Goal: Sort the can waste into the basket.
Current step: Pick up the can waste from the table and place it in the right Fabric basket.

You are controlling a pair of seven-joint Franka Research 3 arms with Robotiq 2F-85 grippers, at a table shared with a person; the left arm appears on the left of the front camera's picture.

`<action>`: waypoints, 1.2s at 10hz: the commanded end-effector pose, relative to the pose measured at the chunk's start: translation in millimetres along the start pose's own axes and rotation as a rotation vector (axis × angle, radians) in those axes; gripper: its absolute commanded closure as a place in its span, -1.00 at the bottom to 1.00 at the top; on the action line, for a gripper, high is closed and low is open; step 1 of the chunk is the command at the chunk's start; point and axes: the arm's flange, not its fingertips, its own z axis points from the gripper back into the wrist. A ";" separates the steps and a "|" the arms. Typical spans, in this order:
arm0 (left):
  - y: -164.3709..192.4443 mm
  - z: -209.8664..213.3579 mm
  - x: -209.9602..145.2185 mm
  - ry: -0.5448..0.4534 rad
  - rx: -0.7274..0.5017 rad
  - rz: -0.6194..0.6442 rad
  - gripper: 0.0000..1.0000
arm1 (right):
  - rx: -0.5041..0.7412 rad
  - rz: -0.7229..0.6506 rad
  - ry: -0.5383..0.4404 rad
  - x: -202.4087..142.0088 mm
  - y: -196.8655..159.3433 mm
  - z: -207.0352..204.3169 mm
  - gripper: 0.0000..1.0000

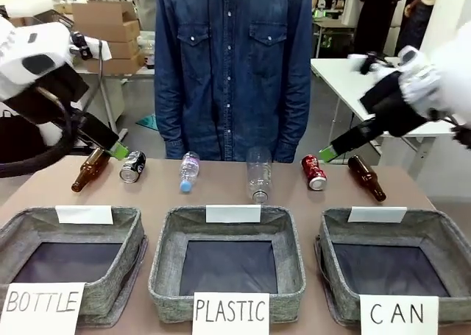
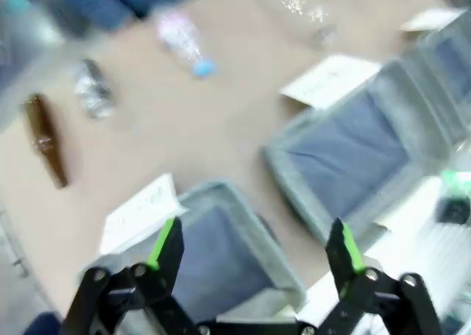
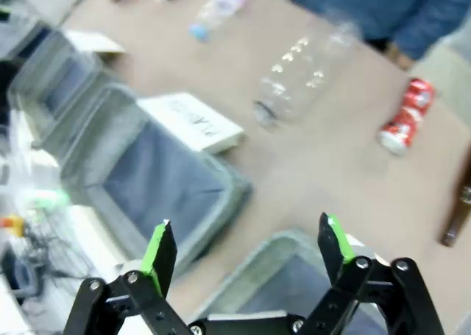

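My left tool is released, jaws wide, and held high, tilted down toward the bench. My right tool is likewise released, its arm sloping down from the right. The red can lies on its side behind the CAN basket. The black-and-silver can lies far left.
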 end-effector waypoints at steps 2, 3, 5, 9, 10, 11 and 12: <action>77.1 25.4 -52.8 -0.061 -0.612 0.341 -1.00 | 0.554 -0.550 -0.216 -34.2 -58.2 74.8 -1.00; 99.5 29.1 -68.0 -0.227 -0.723 0.476 -1.00 | 0.617 -0.615 -0.289 -47.9 -72.7 85.5 -1.00; 122.3 28.5 -82.3 -0.421 -0.814 0.613 -1.00 | 0.607 -0.698 -0.354 -66.7 -87.6 93.5 -1.00; 142.5 36.0 -88.2 -0.413 -0.812 0.616 -1.00 | 0.605 -0.641 -0.330 -73.7 -101.3 107.8 -1.00; 142.5 36.0 -88.2 -0.413 -0.812 0.616 -1.00 | 0.605 -0.641 -0.330 -73.7 -101.3 107.8 -1.00; 142.5 36.0 -88.2 -0.413 -0.812 0.616 -1.00 | 0.605 -0.641 -0.330 -73.7 -101.3 107.8 -1.00; 142.5 36.0 -88.2 -0.413 -0.812 0.616 -1.00 | 0.605 -0.641 -0.330 -73.7 -101.3 107.8 -1.00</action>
